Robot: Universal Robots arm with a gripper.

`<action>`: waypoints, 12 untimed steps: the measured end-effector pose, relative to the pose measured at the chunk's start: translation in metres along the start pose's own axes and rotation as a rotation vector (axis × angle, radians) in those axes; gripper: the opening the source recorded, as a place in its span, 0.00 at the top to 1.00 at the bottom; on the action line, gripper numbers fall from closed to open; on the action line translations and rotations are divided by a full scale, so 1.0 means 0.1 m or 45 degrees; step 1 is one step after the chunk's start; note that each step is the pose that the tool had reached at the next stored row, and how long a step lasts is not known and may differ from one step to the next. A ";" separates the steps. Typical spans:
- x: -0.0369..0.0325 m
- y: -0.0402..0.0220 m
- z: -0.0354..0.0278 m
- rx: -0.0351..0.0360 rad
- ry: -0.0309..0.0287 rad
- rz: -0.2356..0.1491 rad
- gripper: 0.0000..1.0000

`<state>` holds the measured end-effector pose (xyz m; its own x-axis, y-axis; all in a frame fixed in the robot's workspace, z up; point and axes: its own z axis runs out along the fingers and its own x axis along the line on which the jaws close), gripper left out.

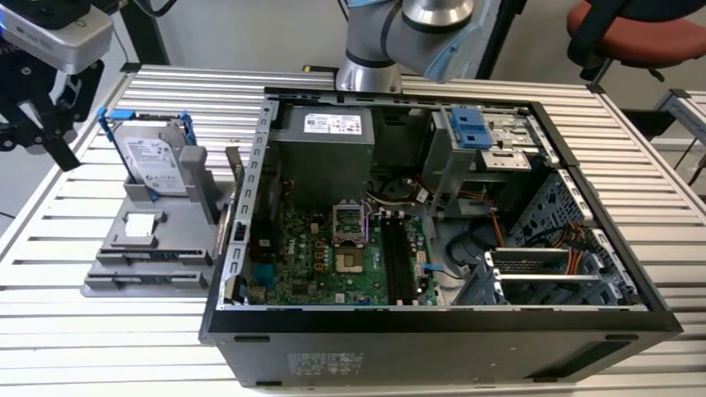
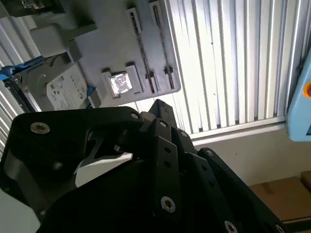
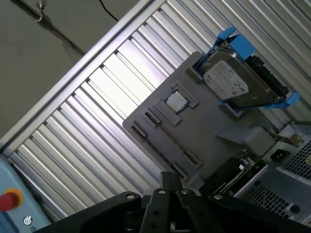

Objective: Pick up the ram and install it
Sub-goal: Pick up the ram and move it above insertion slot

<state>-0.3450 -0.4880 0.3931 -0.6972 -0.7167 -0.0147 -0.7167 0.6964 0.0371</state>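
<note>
My gripper (image 1: 39,153) hangs high at the exterior view's left, above and beside the grey parts holder (image 1: 155,240). Its two black fingers are shut together with nothing between them. A thin dark strip (image 1: 234,178) stands on edge between the holder and the open computer case (image 1: 441,318). Long narrow slots (image 2: 150,46) in the holder hold thin ram sticks on edge in both wrist views. Black memory slots (image 1: 398,256) run along the green motherboard (image 1: 320,256) inside the case.
A silver hard drive in a blue frame (image 1: 149,161) stands at the holder's far end, and a small square white-topped part (image 1: 140,225) lies in its middle. The ribbed metal table (image 1: 66,331) carries everything. The arm's base (image 1: 369,70) rises behind the case. A red chair (image 1: 651,33) stands far right.
</note>
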 end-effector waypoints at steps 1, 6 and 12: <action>0.000 0.000 0.000 -0.0003 0.0008 -0.021 1.00; 0.000 0.000 -0.001 -0.0019 0.0048 -0.129 1.00; 0.000 0.000 -0.002 -0.0038 0.0098 -0.260 1.00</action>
<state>-0.3450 -0.4880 0.3932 -0.5371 -0.8434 -0.0146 -0.8432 0.5363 0.0371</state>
